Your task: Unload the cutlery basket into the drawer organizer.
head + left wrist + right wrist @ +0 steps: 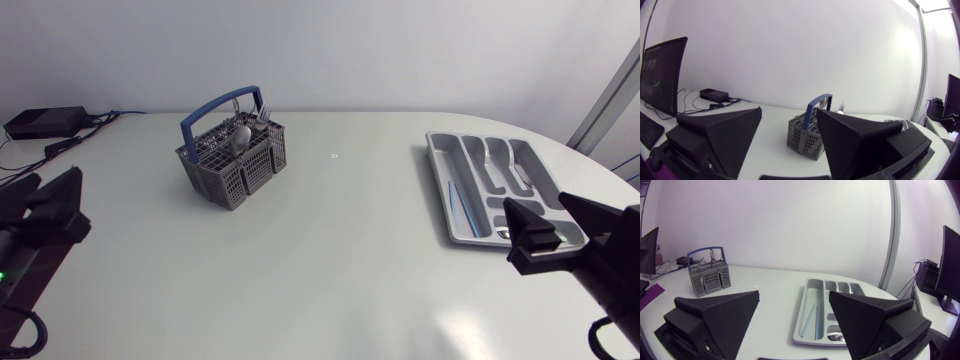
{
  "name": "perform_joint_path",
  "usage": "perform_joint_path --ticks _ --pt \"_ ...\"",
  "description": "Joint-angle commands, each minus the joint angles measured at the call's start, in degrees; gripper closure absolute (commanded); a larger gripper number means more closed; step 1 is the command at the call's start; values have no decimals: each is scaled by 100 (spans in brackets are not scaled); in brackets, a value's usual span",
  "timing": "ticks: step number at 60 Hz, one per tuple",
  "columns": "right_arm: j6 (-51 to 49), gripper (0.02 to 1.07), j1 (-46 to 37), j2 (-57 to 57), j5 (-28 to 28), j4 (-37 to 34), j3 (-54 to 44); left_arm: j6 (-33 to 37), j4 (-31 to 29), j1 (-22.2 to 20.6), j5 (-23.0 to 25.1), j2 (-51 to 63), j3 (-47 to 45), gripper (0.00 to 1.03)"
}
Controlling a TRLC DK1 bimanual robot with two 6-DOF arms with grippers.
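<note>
While both arms lay at the side edges of the counter (340,265), the left arm's fingers (725,132) and the right arm's fingers (722,315) stood spread, pinching nothing. One grey cutlery basket (232,182) with one blue handle (222,105) stood on the left half. It was well apart from the one drawer organizer (436,160) on the right half. One spoon (241,133) rose above the basket's rim among other pieces too crowded to count. The organizer already held two thin blue sticks (809,321) and at least one metal piece. The cutlery was judged stiff, light and slippery, best pinched across an upright stem just above the rim. The basket was judged light enough to shift when a piece dragged.
</note>
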Motion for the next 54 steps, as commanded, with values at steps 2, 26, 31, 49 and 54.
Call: perform_joint_path --ticks 2,26,31,49,54 --pt "137 7 165 778 64 108 462 -57 -16 -105 -32 968 612 11" --pt "-312 7 262 3582 -218 -1008 1894 233 -1114 -421 -41 4167 3020 14" --pt "-690 7 350 3723 -288 -1026 1921 778 -1527 -430 -41 5002 3679 16" --pt "-1973 7 517 4065 -385 -1782 2202 1921 -2714 -316 513 7419 5595 20" --pt "-2017 7 534 4092 -666 -1878 2211 2105 -2784 -219 768 7972 5973 21"
